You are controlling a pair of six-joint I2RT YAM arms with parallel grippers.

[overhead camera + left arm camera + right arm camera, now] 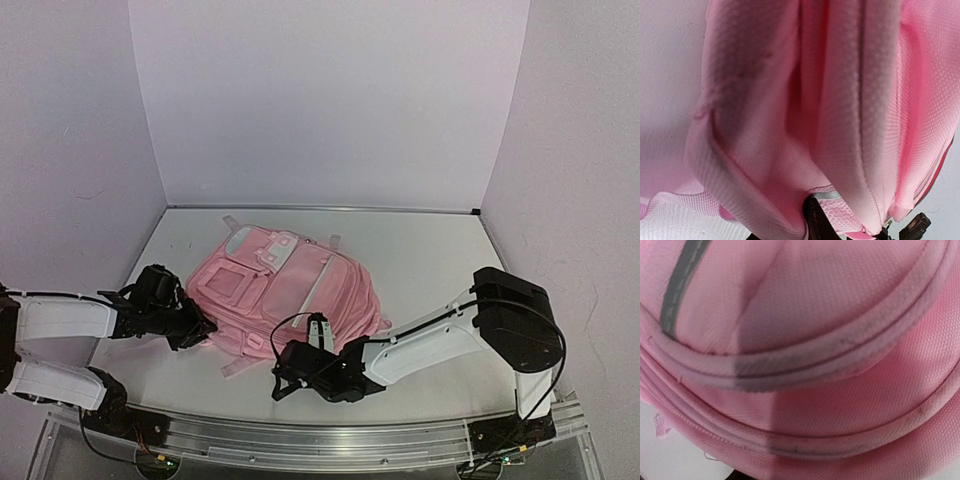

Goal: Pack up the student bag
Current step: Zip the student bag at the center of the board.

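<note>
Student bag [285, 290]: pink, lying flat mid-table [430, 260], pockets upward. Left gripper [203, 328] straddles a fold at its left edge and right gripper [316, 335] is at its near rim. Whether either is clenched cannot be told. Probable step: securing the bag for opening. Next needs firm fabric holds.

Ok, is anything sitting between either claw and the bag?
Nothing visible. The left claw sits at the left edge of the student bag, the right claw at its near edge.
</note>
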